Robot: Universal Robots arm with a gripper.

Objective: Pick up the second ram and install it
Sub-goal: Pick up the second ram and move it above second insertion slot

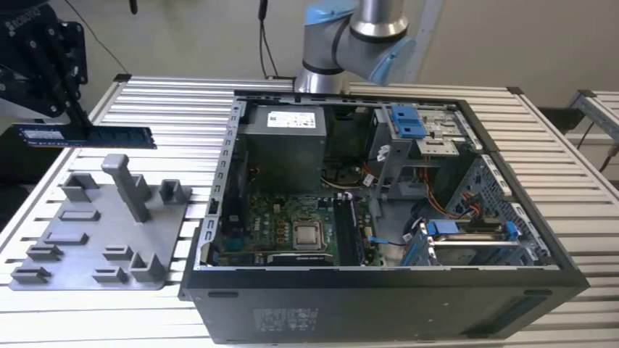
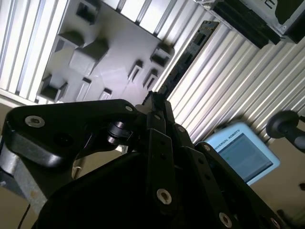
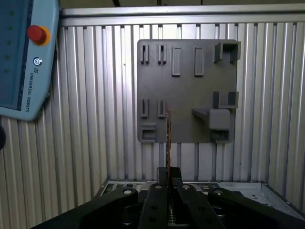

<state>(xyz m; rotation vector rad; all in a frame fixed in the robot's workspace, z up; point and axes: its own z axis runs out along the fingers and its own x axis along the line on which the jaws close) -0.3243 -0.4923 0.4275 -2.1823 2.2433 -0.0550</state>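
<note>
Blue-green long flat second ram stick [image 1: 101,136], label [image 1: 40,135] print illegible, found pinched in black gripper [image 1: 77,128] near grey slotted holder plate [image 1: 104,226].

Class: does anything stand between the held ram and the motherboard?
Only the computer case's side wall lies between the second ram, gripped by the end effector, and the motherboard; the case is open-topped.

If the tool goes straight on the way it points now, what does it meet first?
Probably the grey holder plate. The tool, shut on the memory stick, points down towards it, with nothing seen between; the stick would touch first. Depth is unclear, so it may land near the plate's edge.
</note>
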